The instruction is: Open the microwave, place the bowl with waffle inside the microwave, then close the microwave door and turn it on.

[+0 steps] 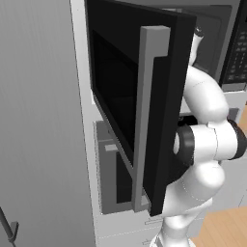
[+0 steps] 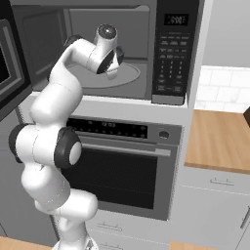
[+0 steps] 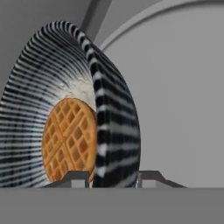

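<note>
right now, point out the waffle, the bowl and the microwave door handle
waffle (image 3: pixel 70 141), hand view, middle of its gridded face
bowl (image 3: pixel 114 131), hand view, striped outer rim
microwave door handle (image 1: pixel 146 116), left base view, midway down the grey vertical bar

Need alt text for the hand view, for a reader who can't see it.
Close up, a black-and-white striped bowl holding a round golden waffle is gripped by its rim between the two dark fingers at the bottom of the frame. Behind it is the grey inside of the microwave, with the curved edge of its round turntable.

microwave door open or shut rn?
Open: the microwave door is swung wide and the arm reaches into the cavity above the turntable.
</note>
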Controlling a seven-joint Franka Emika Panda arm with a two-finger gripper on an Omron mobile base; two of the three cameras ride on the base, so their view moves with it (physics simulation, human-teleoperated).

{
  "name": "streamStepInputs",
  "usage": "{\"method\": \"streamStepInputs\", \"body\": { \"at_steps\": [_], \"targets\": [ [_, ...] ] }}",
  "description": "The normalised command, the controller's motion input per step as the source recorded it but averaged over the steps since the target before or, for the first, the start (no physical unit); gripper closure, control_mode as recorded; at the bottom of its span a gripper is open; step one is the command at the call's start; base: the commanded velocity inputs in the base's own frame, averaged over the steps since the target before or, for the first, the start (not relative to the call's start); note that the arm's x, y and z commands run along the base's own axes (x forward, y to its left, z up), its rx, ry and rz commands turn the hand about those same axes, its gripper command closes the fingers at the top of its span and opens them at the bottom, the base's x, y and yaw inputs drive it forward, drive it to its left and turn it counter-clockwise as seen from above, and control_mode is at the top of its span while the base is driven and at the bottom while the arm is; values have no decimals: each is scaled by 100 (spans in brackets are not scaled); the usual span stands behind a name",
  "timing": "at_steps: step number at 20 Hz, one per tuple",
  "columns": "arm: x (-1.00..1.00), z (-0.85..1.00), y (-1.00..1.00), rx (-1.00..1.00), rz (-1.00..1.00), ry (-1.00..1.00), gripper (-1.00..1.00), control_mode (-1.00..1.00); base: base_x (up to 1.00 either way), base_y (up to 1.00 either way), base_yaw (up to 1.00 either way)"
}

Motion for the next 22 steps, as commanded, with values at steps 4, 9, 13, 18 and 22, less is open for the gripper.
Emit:
{"method": "streamStepInputs", "body": {
  "at_steps": [4, 9, 13, 18, 22],
  "targets": [
    [0, -23, 0, 0, 0, 4, -100, -100, 0, 0, 0],
    [-20, -11, -1, 0, 0, -2, -100, -100, 0, 0, 0],
    [-74, 0, 0, 0, 0, -35, -100, -100, 0, 0, 0],
    [-91, 12, 0, 0, 0, -38, -100, -100, 0, 0, 0],
    [-100, 54, -4, -2, 0, -17, -100, -100, 0, 0, 0]
  ]
}}
